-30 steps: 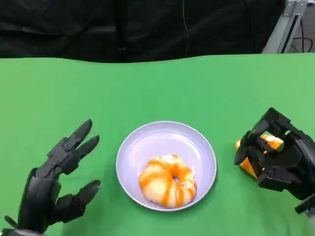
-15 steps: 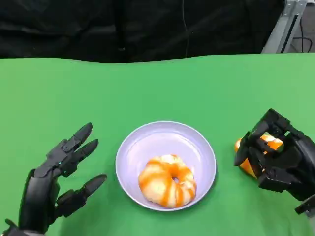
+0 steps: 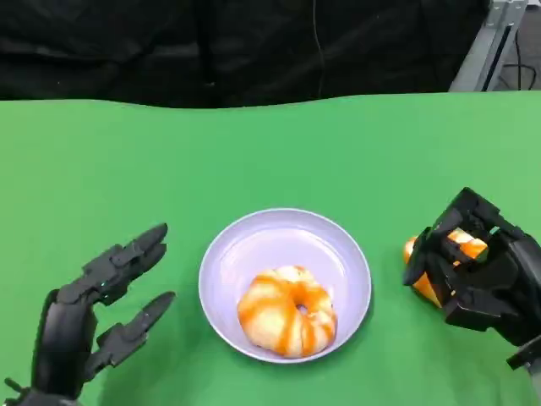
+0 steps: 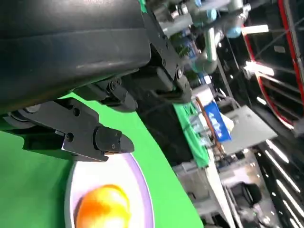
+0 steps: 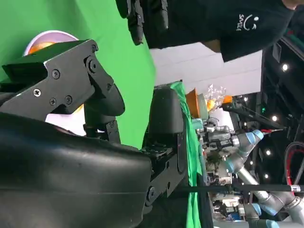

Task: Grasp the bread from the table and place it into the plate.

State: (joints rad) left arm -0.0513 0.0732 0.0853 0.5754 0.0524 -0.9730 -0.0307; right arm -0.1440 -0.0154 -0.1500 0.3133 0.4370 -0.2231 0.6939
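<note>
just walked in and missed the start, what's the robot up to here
The robot is moving bread onto a plate. One orange-striped bread ring already lies in the lavender plate at the table's middle. The right hand hovers above a second orange bread on the green table, right of the plate. The left hand hovers open left of the plate, holding nothing.

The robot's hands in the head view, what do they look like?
Both are matte black. The left hand has slim, segmented fingers with tapered tips. The right hand looks blockier, built from angular plates. The right wrist view shows a rounded glossy black shell and small silver screws on that hand's fingers.
</note>
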